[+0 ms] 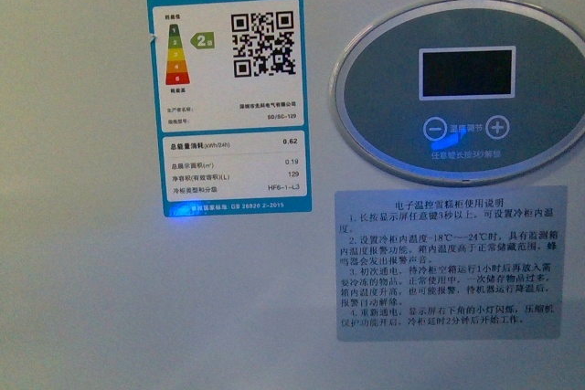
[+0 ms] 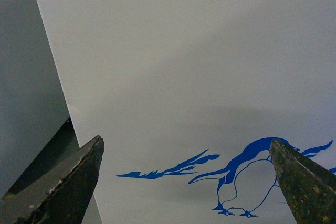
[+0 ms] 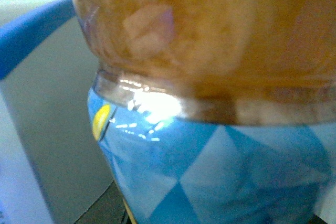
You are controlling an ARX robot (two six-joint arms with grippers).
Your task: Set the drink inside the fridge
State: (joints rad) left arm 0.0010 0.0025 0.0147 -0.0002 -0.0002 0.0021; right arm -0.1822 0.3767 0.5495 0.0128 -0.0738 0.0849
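The drink [image 3: 210,77] fills the right wrist view from very close: amber liquid above, a blue diamond-patterned label with a yellow spot below. My right gripper is shut on it, and the bottle hides its fingers. Behind the bottle curves the fridge's blue top rim [image 3: 31,30]. The front view is filled by the fridge's white front wall [image 1: 82,226]; neither arm shows there. In the left wrist view my left gripper [image 2: 186,182] is open with nothing between its dark fingers [image 2: 63,187]. It faces the fridge's white side [image 2: 184,66], which carries a blue penguin picture [image 2: 247,177].
On the fridge's front are a blue energy label [image 1: 224,89], an oval grey control panel [image 1: 462,89] with a dark display, and a grey instruction sticker [image 1: 452,262]. A plain grey surface [image 2: 26,77] lies beside the fridge's edge in the left wrist view.
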